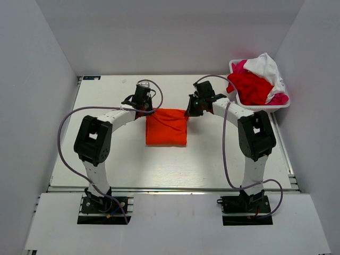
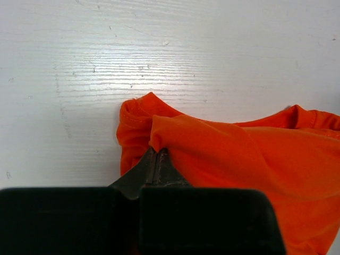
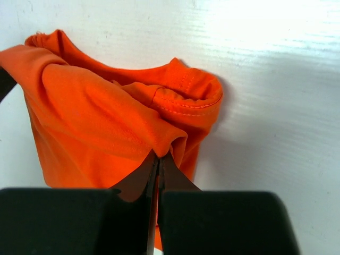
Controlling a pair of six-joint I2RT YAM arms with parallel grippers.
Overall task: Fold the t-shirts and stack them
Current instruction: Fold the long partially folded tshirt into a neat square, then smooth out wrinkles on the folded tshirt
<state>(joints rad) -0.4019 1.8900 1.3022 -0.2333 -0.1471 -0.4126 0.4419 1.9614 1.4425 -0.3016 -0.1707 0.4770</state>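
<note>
Slippage is your risk: left gripper point(image 2: 157, 159) & right gripper point(image 3: 158, 162) are clamped shut on thin pinches at the far corners of the orange t-shirt point(image 1: 167, 127), mid table point(image 1: 106, 159). Pull unevenly w/ either arm & the fold skews. Basket point(image 1: 280, 105) w/ the other t-shirts point(image 1: 255, 85) sits far right, well apart; nothing's in your way.

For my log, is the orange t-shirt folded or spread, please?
Folded: the orange t-shirt forms a compact rectangle, layers doubled at its far edge.

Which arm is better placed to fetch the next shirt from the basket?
Right, probably: the right claw pinches the orange shirt at its corner on the basket side; the left claw is across the shirt, farther off.
</note>
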